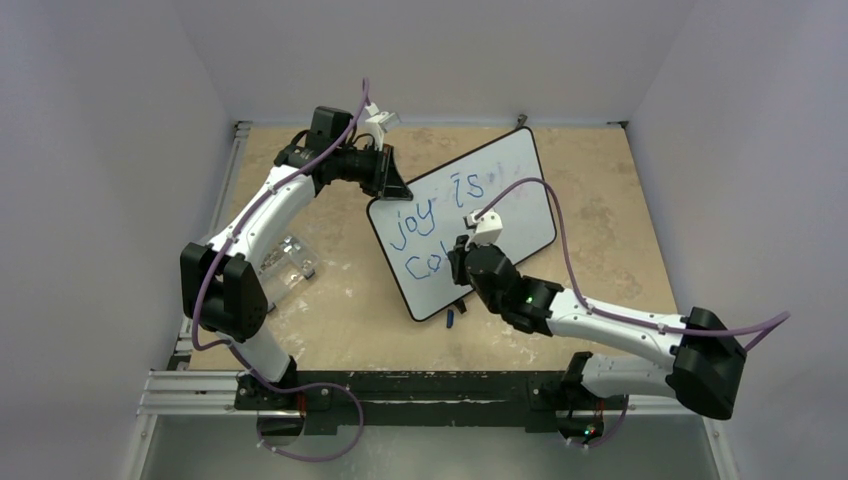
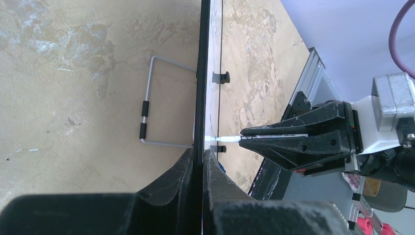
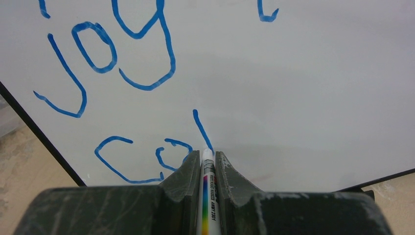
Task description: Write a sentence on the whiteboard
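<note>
The whiteboard (image 1: 515, 225) is seen askew at the centre of the top view, its left edge pinched by the left gripper (image 2: 197, 155). A marker (image 3: 206, 191) is clamped tight in the right gripper (image 3: 208, 159), tip touching the board, where the sentence (image 1: 415, 225) reads "joy is Col".

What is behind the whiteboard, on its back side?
In the left wrist view, a grey wire stand with two black sleeves sticks out from the back of the whiteboard. From above, the board covers it; the rest of the back cannot be seen.
</note>
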Robot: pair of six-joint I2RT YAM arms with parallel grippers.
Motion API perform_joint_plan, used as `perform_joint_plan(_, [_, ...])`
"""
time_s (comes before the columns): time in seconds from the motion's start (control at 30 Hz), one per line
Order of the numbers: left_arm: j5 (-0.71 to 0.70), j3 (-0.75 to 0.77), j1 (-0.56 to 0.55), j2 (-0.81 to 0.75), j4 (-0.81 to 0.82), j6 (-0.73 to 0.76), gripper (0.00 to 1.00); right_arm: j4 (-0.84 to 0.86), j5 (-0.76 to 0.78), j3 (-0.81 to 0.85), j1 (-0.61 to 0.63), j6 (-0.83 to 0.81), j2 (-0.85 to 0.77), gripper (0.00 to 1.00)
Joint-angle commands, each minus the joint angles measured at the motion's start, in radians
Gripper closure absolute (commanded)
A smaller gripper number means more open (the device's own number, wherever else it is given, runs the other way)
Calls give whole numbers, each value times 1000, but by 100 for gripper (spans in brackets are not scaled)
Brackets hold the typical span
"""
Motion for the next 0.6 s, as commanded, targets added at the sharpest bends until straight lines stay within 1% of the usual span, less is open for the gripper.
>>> perform_joint_plan(0.0, [-60,12,-3,-53,23,33,100,24,17,77,-5,-33,41,100])
perform_joint_plan(0.2, [-60,12,-2,-53,22,34,100,21,33,117,-11,-47,78,100])
perform_joint_plan(0.57, [-61,13,-3,-52,21,34,100,-11,71,146,-52,-51,79,100])
